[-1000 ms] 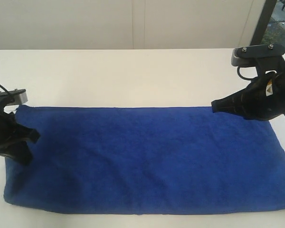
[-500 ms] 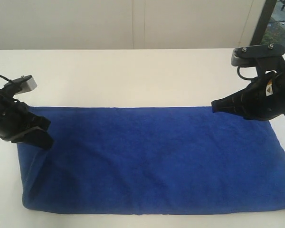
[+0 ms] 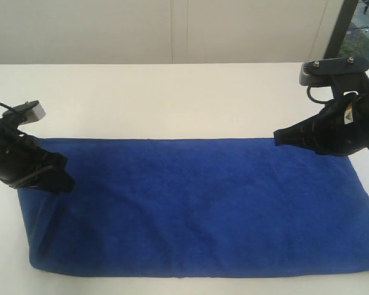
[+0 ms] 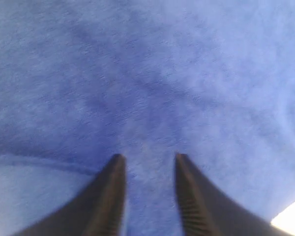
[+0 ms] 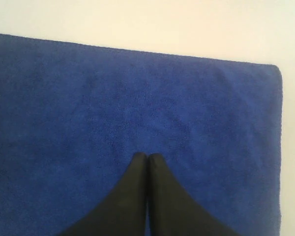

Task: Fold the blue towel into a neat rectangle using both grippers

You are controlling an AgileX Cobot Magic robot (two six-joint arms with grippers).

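The blue towel lies spread flat on the white table, and its right end runs past the picture's edge. Its left end is slightly rumpled, with a slanting crease near the corner. My left gripper sits low over that left end, open, with only towel showing between the fingers and nothing gripped. My right gripper hovers shut over the far right part of the towel, close to its far edge, holding nothing.
Bare white table stretches beyond the towel's far edge to a pale wall. A dark window frame stands at the top right. The right arm's wrist camera mount rises above the towel's far right corner.
My left gripper has moved right and carried the towel's left edge inward, leaving a crease there. Its jaws now stand apart. The right arm has not moved.
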